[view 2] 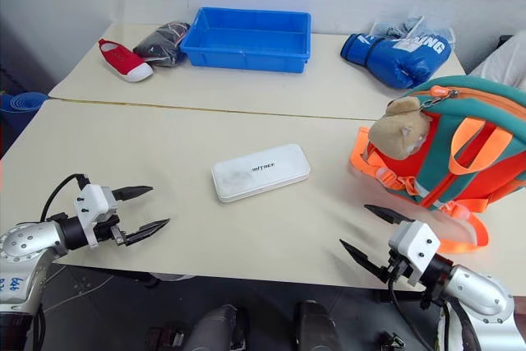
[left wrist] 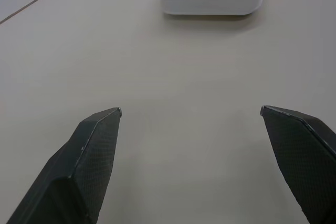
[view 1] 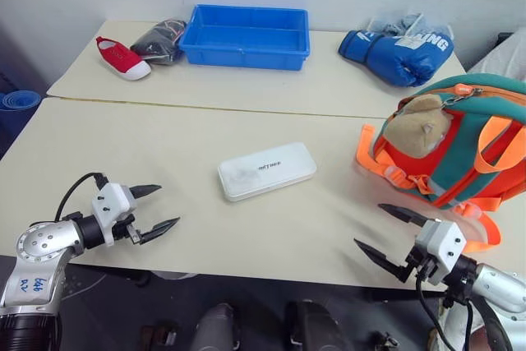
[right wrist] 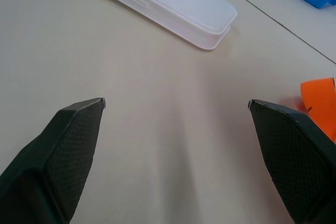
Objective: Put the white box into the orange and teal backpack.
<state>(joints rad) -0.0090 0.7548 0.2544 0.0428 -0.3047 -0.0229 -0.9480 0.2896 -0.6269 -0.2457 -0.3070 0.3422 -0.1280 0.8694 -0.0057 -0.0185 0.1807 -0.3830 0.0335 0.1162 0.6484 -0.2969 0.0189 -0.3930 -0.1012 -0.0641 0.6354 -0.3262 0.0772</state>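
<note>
So the white box [view 1: 266, 170] is lying flat mid-table [view 1: 164, 145], well apart from both grippers, sitting between them. Left gripper [view 1: 159, 210] and right gripper [view 1: 386, 233] hover near the table's front edge, fingers spread wide, holding nothing. The orange and teal backpack [view 1: 460, 150] stands at the right edge.

A pale beige tabletop [view 1: 164, 145] carries the white box [view 1: 266, 170] at centre and the orange and teal backpack [view 1: 460, 141] at right. Along the top lie a red shoe [view 1: 122, 57], dark bundle [view 1: 160, 40], blue tray [view 1: 246, 36] and blue boxing gloves [view 1: 399, 53].
</note>
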